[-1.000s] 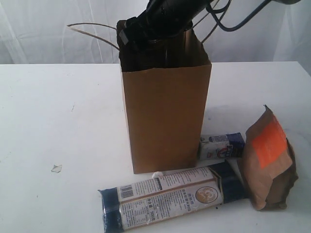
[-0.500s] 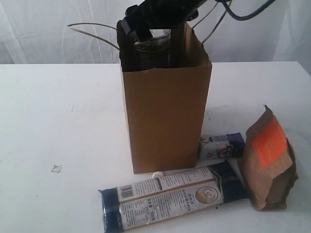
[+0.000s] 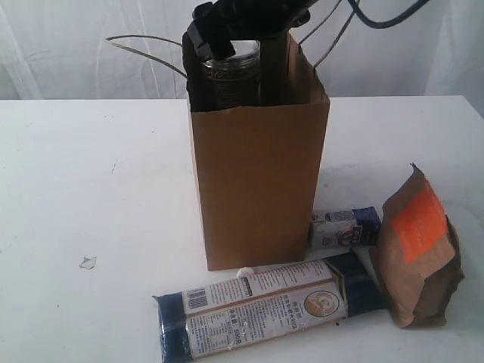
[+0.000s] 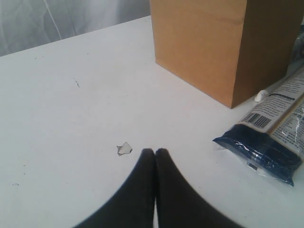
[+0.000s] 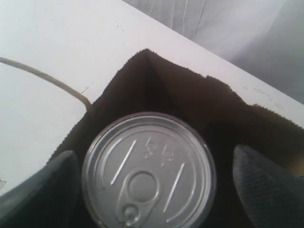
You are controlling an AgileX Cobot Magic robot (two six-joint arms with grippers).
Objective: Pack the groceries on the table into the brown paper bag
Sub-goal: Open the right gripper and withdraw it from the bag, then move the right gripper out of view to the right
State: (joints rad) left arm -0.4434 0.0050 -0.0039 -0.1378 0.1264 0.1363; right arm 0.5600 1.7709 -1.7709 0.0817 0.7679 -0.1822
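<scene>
a tiny clear wrapper scrap (image 3: 88, 262) (crumpled), white curtain (image 3: 76, 53) behind.

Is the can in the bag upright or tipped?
Upright. The can shows its pull-tab lid flat-on in the right wrist view, and in the exterior view its sides stand vertical in the mouth of the bag.

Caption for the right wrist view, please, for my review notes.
Right gripper, jaws open either side of the silver-lidded can standing upright in the mouth of the brown paper bag.

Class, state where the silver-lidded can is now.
The can is top centre of the exterior view, in the mouth of the paper bag, between the open fingers of the right gripper.
</scene>
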